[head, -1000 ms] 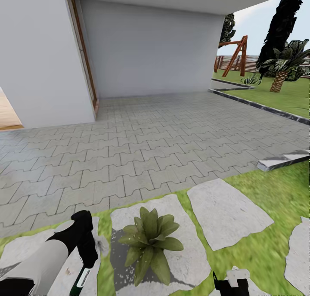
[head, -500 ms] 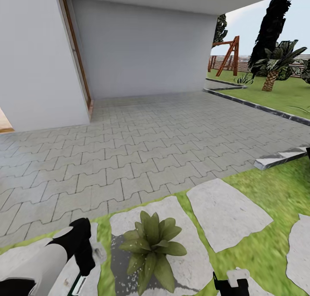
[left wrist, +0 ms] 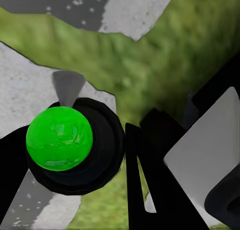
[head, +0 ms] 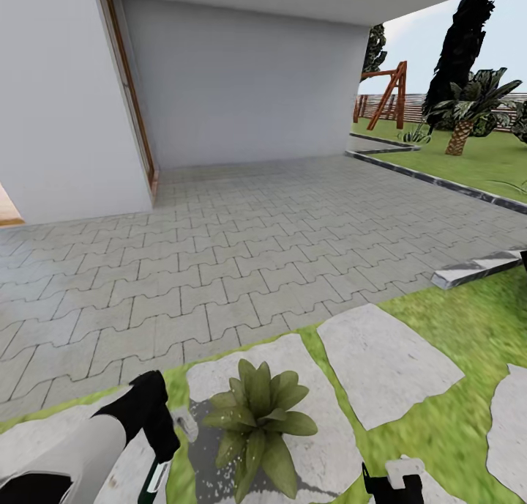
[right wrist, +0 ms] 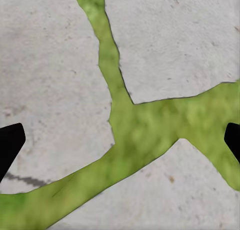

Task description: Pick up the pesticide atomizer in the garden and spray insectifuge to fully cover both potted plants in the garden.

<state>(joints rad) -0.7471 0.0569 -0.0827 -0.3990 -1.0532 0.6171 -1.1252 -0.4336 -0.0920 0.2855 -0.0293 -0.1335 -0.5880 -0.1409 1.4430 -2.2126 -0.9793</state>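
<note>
The left pincer point(head: 167, 445) is clenched on the spray bottle point(head: 157, 471), which is carried low at the robot's left side, just beside the potted plant point(head: 256, 420). In the left wrist view the bottle's round green end point(left wrist: 59, 138) is seen seated in its dark body, with a black finger point(left wrist: 150, 180) pressed alongside it.

Compared with half a second ago, the background is unchanged, so the head camera is judged stationary. The left arm, however, is displaced toward the plant: the pincer and the bottle's whitish nozzle point(head: 184, 422) are now closer to the leaves, and the nozzle is nearly touching the outermost leaf tips.

White specks point(head: 219, 456) are visible on the lower leaves and on the stepping stone point(head: 315, 445) around the plant. From this it is judged that spraying of this plant is under way, and that the shift serves to extend coverage. Whether the leaves are fully covered cannot be confirmed at this resolution. A second potted plant remains to be treated.

The right pincer point(head: 394, 482) is held at the lower edge of the head view. In the right wrist view its dark fingertips point(right wrist: 10, 142) are spread wide over stone and grass; it is released and grips nothing.
</note>
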